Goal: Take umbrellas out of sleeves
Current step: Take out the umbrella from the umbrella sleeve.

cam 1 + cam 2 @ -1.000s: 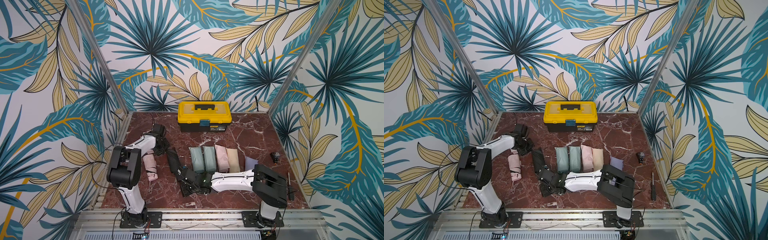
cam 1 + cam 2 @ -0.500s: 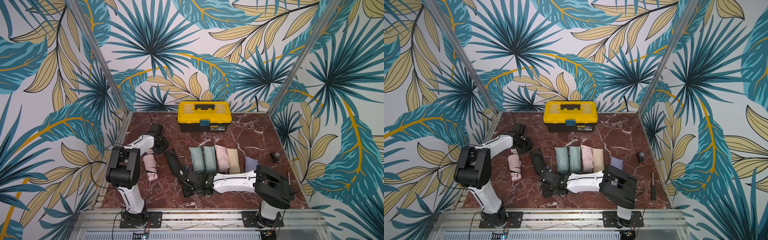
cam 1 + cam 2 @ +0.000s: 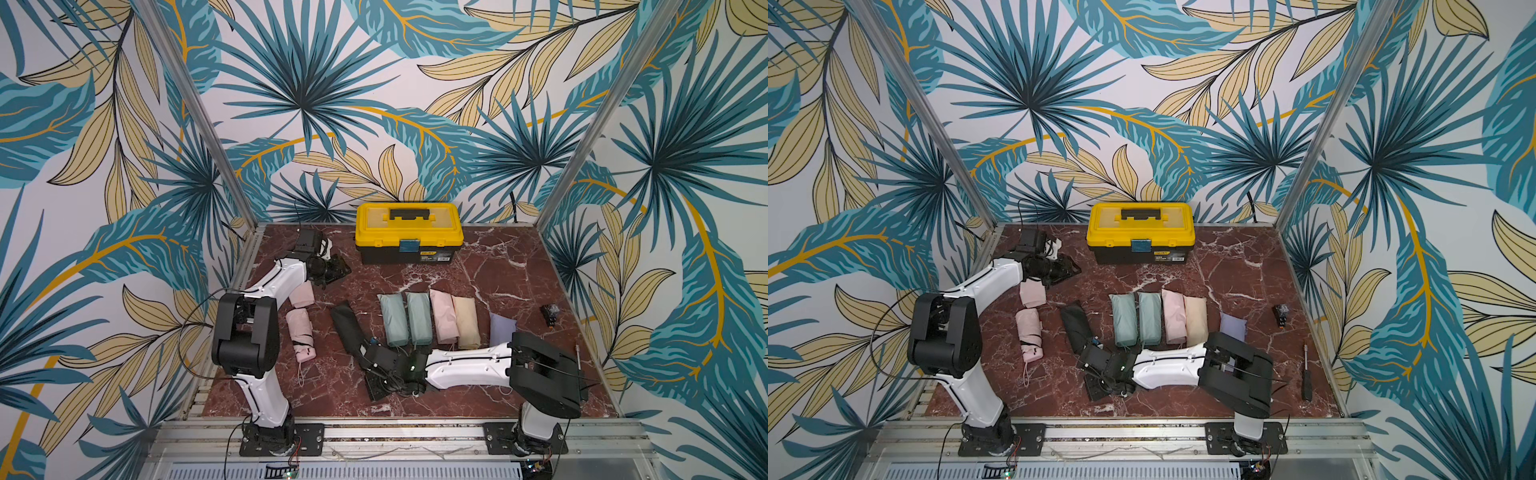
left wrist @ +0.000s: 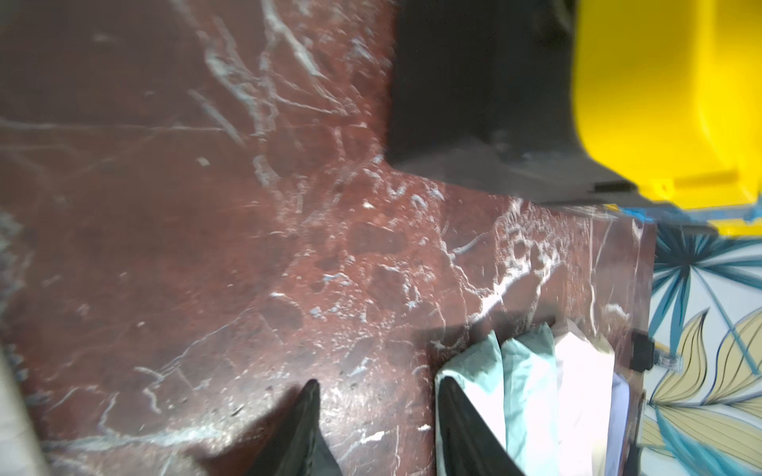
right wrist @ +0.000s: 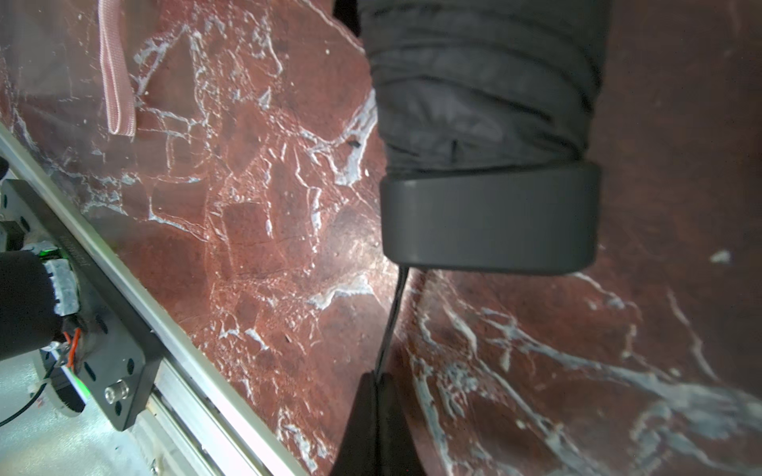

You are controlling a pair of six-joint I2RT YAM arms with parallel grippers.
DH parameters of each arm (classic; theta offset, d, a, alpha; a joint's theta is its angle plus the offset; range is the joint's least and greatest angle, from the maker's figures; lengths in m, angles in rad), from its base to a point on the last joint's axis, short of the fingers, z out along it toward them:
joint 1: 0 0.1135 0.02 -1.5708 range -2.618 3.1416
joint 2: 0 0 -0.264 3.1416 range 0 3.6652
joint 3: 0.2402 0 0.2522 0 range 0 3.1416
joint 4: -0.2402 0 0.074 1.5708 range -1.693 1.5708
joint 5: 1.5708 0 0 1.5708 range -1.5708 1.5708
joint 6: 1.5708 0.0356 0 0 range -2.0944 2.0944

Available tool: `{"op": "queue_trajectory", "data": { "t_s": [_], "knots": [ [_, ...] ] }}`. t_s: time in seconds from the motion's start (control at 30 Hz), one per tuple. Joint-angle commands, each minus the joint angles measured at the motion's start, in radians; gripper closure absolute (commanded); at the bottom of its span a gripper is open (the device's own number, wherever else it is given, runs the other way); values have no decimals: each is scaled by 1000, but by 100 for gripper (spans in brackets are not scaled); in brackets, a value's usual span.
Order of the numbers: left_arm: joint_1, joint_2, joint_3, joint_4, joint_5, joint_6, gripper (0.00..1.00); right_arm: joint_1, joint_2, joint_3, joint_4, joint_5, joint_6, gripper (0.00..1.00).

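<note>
A black umbrella [image 3: 347, 326] lies slanted left of centre, and its blocky handle [image 5: 488, 222] fills the right wrist view. My right gripper [image 5: 377, 376] is shut on the thin black wrist loop [image 5: 393, 317] that comes off that handle; in a top view the gripper [image 3: 371, 362] sits at the umbrella's near end. My left gripper [image 4: 377, 397] is open over bare marble at the back left [image 3: 336, 268], with nothing in it. A limp pink sleeve [image 3: 301, 293] lies under the left arm, and a bare pink umbrella [image 3: 300, 332] in front of it. A row of sleeved umbrellas follows: two mint [image 3: 405, 318], pink [image 3: 442, 316], beige [image 3: 466, 322], lilac [image 3: 502, 334].
A yellow-lidded black toolbox [image 3: 409, 239] stands at the back centre, close to the left gripper. By the right wall there is a small black part [image 3: 549, 311] and a screwdriver [image 3: 1306, 374]. The front rail [image 5: 123, 288] runs close in front of the right gripper.
My left gripper has gone from shut to open and risen and moved towards the back edge. The right gripper stays shut on the black wrist loop, almost still.
</note>
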Motion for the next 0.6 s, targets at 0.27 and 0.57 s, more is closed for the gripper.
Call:
{"op": "queue_trajectory", "data": {
  "t_s": [0.27, 0.57],
  "knots": [
    [-85, 104, 68, -203, -185, 197, 52, 4, 16, 6, -36, -4, 0, 100],
    [-101, 95, 15, -212, -220, 205, 54, 4, 22, 10, -35, -5, 0, 100]
  ]
}}
